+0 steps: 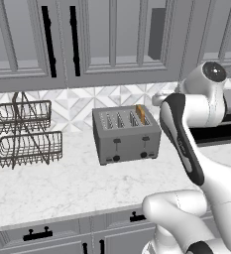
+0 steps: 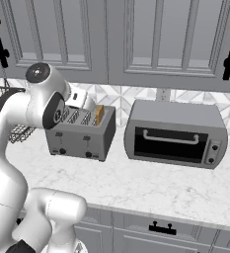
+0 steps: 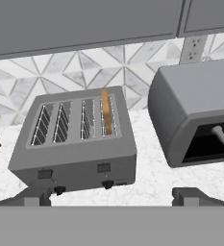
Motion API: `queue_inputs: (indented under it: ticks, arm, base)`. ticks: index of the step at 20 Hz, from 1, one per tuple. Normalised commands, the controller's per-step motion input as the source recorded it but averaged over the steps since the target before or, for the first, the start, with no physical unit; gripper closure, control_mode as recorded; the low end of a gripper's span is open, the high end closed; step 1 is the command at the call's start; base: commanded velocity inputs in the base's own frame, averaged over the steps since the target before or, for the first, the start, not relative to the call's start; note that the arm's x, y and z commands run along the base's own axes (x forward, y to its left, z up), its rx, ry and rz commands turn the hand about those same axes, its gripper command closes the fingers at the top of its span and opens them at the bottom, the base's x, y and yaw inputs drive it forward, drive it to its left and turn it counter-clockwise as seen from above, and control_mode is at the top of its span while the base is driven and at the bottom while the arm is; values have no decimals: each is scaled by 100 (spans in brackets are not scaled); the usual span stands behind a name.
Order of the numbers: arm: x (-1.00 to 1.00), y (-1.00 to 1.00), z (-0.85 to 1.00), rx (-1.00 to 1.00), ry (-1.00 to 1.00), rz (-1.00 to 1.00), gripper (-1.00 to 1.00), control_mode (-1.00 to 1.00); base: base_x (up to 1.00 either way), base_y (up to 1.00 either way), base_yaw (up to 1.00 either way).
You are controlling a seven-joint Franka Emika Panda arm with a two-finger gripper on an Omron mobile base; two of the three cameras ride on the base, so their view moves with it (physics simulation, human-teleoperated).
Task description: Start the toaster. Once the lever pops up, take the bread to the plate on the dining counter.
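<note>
The grey four-slot toaster (image 1: 127, 134) (image 2: 82, 131) (image 3: 75, 139) stands on the marble worktop against the tiled wall. An orange-brown slice of bread (image 1: 141, 114) (image 2: 99, 114) (image 3: 106, 117) sits upright in its rightmost slot, top edge showing. Its two front levers (image 3: 44, 174) (image 3: 103, 167) sit above two dark knobs. In the hand view my gripper (image 3: 112, 197) is open, hovering above and in front of the toaster, fingertips (image 3: 34, 197) spread wide with nothing between them. The plate and the dining counter are out of view.
A grey toaster oven (image 2: 175, 133) (image 3: 195, 115) with a dark glass door stands just right of the toaster. A two-tier wire basket (image 1: 23, 131) stands at the left. Wall cabinets (image 1: 112, 39) hang above. Drawers (image 1: 37, 233) run below the worktop's front edge.
</note>
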Motion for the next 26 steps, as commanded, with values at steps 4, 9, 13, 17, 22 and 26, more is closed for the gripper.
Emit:
queue_inputs:
  ticks: [4,9,13,17,22,26]
  arm:
    - [-41,16,-19,-1,0,0,-100,-100]
    - [-11,24,-24,-4,0,0,-100,-100]
    - [0,11,-29,-1,1,0,-100,-100]
    - [0,0,-38,0,3,0,-100,-100]
    - [17,0,-35,0,1,0,-100,-100]
    - [44,-3,-16,0,1,0,-100,-100]
  base:
    - [0,0,0]
    - [0,0,0]
    - [0,0,0]
    - [0,0,0]
    - [0,0,0]
    - [0,0,0]
